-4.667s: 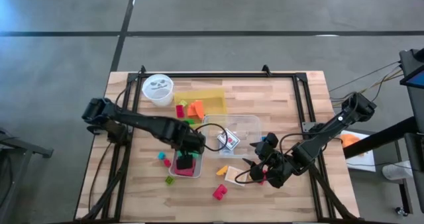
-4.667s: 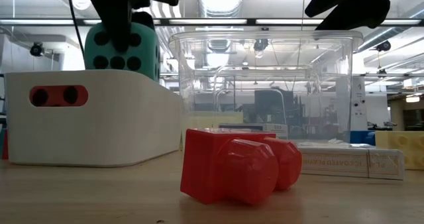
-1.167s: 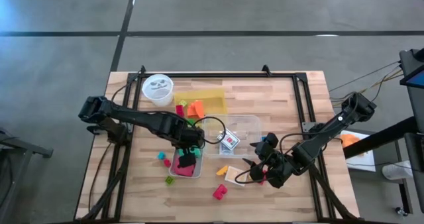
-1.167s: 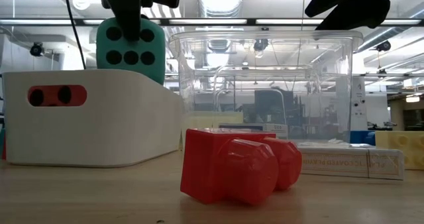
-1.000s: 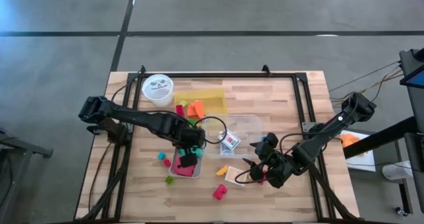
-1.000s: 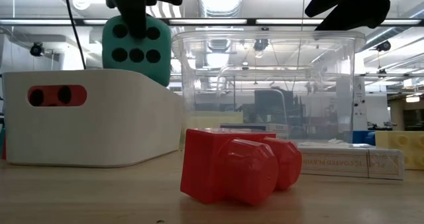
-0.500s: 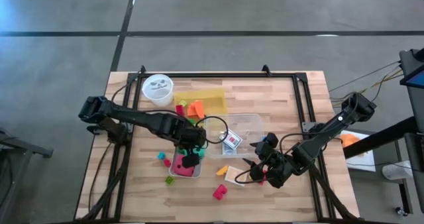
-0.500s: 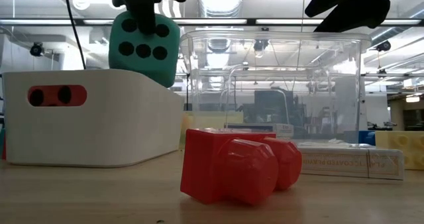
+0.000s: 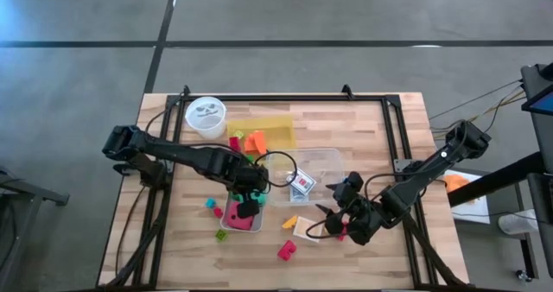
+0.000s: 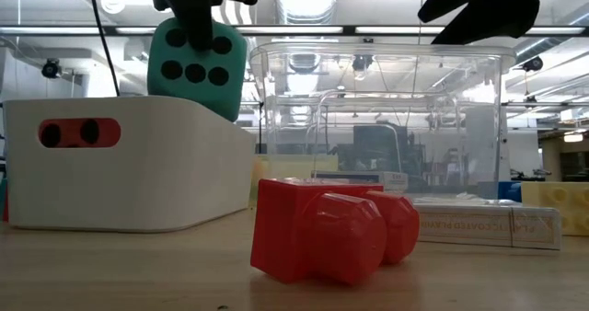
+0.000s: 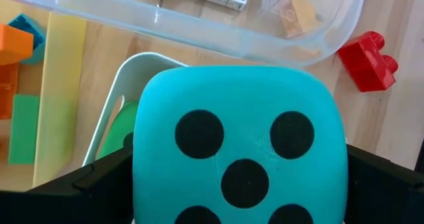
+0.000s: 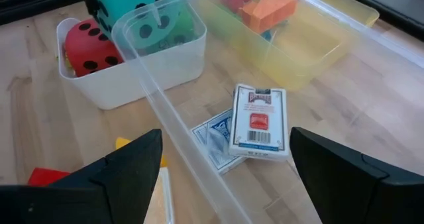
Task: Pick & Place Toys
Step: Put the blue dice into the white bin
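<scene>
Sorting is partway through, as I judge it. At the far left of the surface [image 9: 173, 231], the white cup [image 9: 206, 117] stands at the back corner, and a few small blocks [image 9: 212, 207] lie loose in front, not yet gathered. Next comes the white bin [image 10: 129, 168], with a red die [image 12: 85, 53] and something green already in it. My left fingers [image 10: 198, 3] are wide open around the teal die [image 11: 240, 148], which hangs lifted above the bin's rim, near the wall of the clear box [image 10: 377, 127] beside it. I cannot tell whether it is bound for the bin or the box.

Behind the bin, the yellow tray [image 9: 275, 123] carries orange and red blocks [image 9: 251, 142]. In the clear box lie two card packs [image 12: 255, 123]. In front of it a red block [image 10: 322, 230] sits loose on the surface, along with a yellow piece and a flat pack, so several toys are left to place.

Farthest right, my right fingers [image 12: 218, 168] are spread wide and hold nothing, hovering high by the box's front corner. The box wall stands close to the die, and my two arms are near each other there, so I'd mind that gap.
</scene>
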Tool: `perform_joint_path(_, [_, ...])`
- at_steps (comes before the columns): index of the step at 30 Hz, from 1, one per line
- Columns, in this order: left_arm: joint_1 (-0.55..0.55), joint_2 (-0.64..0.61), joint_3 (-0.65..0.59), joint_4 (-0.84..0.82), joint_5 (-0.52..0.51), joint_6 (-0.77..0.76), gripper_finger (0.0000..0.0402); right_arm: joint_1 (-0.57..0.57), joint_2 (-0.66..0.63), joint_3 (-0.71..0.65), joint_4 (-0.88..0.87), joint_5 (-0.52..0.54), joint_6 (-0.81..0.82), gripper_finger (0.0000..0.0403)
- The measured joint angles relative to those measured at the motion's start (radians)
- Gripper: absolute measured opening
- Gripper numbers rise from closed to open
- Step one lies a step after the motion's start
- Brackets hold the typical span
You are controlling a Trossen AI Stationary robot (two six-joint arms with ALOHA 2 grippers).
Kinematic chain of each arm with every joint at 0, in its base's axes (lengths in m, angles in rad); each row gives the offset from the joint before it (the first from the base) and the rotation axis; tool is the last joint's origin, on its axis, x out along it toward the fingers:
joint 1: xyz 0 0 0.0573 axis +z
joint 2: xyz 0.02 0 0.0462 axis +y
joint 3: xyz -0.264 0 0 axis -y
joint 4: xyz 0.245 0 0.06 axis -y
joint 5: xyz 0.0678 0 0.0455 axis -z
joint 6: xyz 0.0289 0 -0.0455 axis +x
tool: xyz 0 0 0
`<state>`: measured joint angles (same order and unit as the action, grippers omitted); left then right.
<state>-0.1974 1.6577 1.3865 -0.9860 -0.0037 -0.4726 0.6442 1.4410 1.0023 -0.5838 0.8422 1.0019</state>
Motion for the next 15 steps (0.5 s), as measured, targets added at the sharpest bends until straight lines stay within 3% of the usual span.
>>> perform_joint_path(4, [0.0, 0.0, 0.0, 0.002, 0.0, 0.0, 0.04, -0.023, 0.0, 0.0, 0.008, 0.053, -0.011, 0.0325])
perform_joint_path(15, [0.0, 0.0, 0.0, 0.002, 0.0, 0.0, 0.04, -0.127, 0.0, 0.0, 0.162, 0.05, -0.17, 0.0325])
